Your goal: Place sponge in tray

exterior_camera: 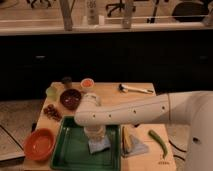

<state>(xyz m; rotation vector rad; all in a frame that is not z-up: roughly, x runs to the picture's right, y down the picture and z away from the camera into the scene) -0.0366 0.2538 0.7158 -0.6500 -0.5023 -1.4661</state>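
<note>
The dark green tray lies at the front of the wooden table. The pale blue-grey sponge hangs above the tray's floor near its right side. My gripper hangs at the end of the white arm, which reaches in from the right. The gripper is directly over the sponge and hides its upper edge. It holds the sponge.
An orange bowl sits left of the tray. A yellow slab with a grey-blue wedge and a green pepper lie to its right. Behind are a dark bowl, small cups, red bits and a white utensil.
</note>
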